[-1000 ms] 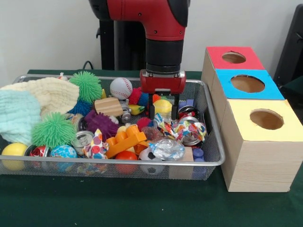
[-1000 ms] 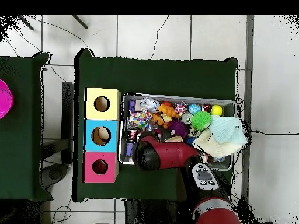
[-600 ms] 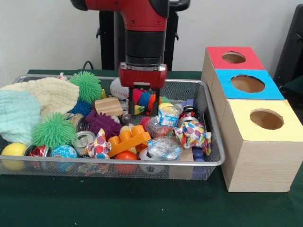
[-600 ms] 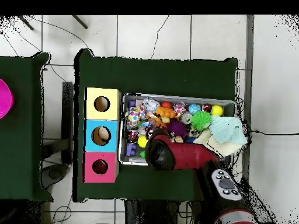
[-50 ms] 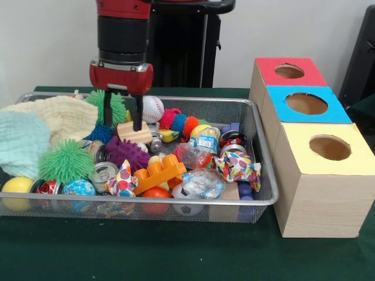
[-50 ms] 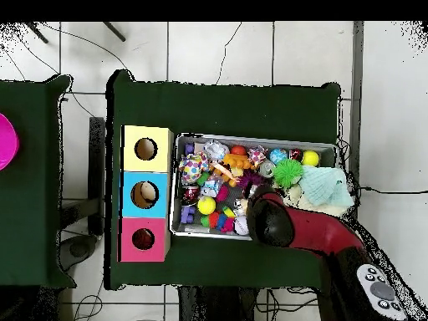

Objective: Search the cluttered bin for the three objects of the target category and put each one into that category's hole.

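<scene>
Two fingers [image 5: 122, 117] spread and empty above wooden block [image 5: 135, 132], mid-bin [image 5: 258, 152], clear of rims.

Bin [image 5: 258, 126] wire mesh metal; boxes [image 5: 319, 193] bare wood (matt coloured tops); cloths [image 5: 23, 140] soft, nubbly; tablecloth [image 5: 176, 252] matt.

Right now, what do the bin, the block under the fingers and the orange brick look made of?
The bin looks like silvery wire mesh: see-through grid walls, shiny rim. The block seems bare wood, pale tan and matte. The orange brick is probably glossy moulded plastic with round studs. The gripper hangs open just above the block.
</scene>
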`<state>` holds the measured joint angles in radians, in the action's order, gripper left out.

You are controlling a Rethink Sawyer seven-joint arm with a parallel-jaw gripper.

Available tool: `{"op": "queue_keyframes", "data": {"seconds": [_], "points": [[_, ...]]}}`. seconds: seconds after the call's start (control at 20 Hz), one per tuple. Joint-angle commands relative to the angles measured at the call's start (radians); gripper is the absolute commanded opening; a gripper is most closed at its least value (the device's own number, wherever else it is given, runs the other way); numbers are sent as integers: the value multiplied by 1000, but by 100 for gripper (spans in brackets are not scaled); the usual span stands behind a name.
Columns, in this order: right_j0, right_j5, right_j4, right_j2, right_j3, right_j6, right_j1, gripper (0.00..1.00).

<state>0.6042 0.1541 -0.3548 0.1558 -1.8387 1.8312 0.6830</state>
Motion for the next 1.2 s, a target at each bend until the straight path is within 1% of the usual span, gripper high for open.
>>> {"op": "queue_keyframes", "data": {"seconds": [0.05,0.3,0.35,0.5,0.7,0.85,1.2], "points": [[26,134,-23,138,-50,-40,14,100],[28,139,-41,144,-37,-48,3,100],[22,128,-53,140,-30,-49,-15,100],[33,97,-51,157,-43,-31,-31,100],[27,21,-55,166,-60,16,-64,100],[48,13,-49,199,-70,17,-81,100],[50,6,-54,208,-66,24,-97,100]]}}
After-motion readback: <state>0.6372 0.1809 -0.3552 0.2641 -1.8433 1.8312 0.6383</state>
